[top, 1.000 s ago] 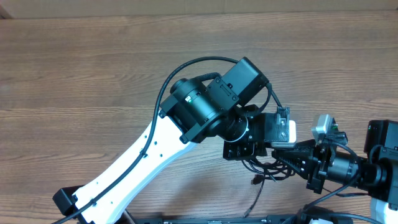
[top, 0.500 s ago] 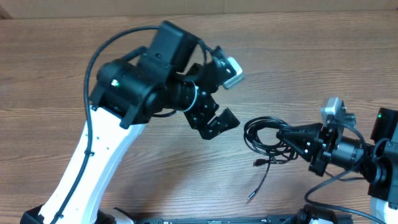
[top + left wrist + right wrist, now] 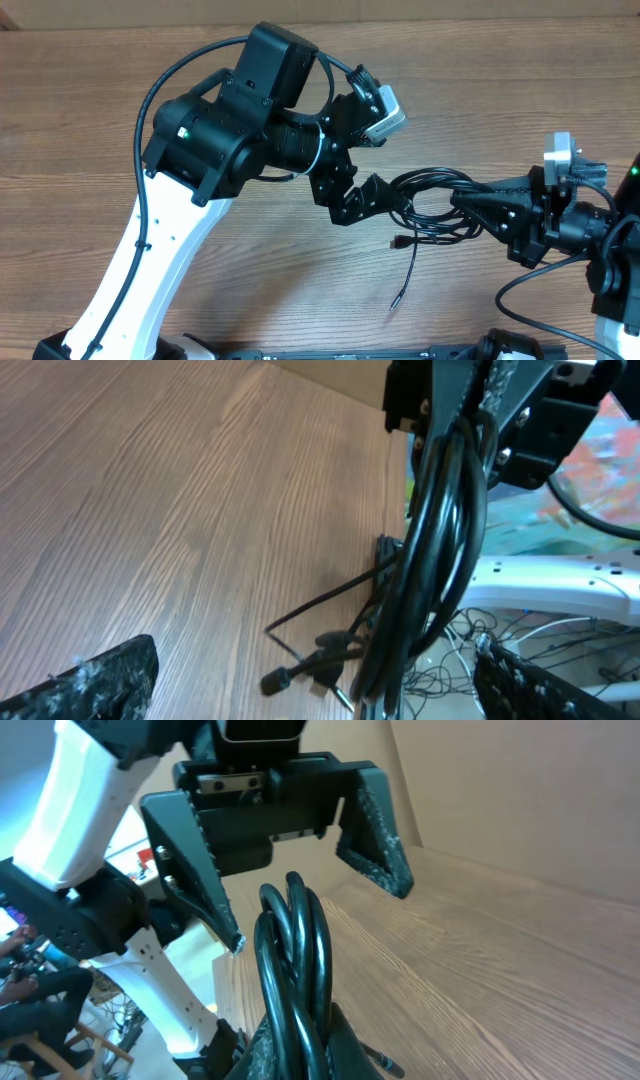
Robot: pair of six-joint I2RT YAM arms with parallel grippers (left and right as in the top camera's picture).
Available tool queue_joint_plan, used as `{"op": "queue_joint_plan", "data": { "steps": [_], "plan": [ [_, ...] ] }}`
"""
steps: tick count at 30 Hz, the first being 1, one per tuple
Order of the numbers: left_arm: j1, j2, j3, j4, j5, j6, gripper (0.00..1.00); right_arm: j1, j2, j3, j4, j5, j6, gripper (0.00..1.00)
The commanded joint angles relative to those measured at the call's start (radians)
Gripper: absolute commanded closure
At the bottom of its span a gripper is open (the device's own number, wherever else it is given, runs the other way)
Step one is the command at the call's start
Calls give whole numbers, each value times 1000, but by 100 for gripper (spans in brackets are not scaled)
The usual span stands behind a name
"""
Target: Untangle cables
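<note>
two arms, one tangle. cables point(image 3: 430, 205) pinched in right gripper point(image 3: 475, 208), held over table point(image 3: 150, 100), one plug end trailing. left gripper point(image 3: 310, 900) has let go and now stands spread wide beside the coil; likely a fresh grab next.

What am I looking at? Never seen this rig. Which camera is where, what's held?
Two robot arms at a brown wooden table, each ending in a two-finger gripper. The wide picture comes from a fixed camera overhead. The other two come from cameras on the wrists, so each looks along its own fingers. The thing being handled is a bundle of thin black cords with small plugs. The right gripper is shut on it and holds the coil up, loose ends hanging above the wood. The left gripper, on the big white-and-black arm, is wide open, its fingers either side of the bundle, not clamping it.
</note>
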Motion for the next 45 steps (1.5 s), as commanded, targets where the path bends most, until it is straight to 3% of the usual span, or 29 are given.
{"op": "queue_joint_plan", "data": {
  "steps": [1,6,9,16,25,26,30,36,45],
  "plan": [
    [0,-10,17,13,66,20,0,-1,-5,10,6,-61,8,96],
    [1,-10,17,16,67,10,0,-2,0,10,24,-60,10,96],
    [1,-10,17,18,67,-17,0,-2,21,10,77,-43,117,96],
    [2,-10,17,20,63,-126,0,-2,90,10,291,190,593,96],
    [-12,-7,16,117,65,-517,0,-2,97,10,485,410,1151,96],
    [-22,-7,16,147,64,-583,0,-2,97,10,490,459,1287,96],
    [-38,-3,16,225,63,-678,0,-2,97,10,507,484,1492,96],
    [-74,41,16,382,61,-964,0,-1,97,10,574,484,1552,96],
    [-122,114,16,431,64,-1083,0,-1,97,10,575,495,1551,96]
  ]
}}
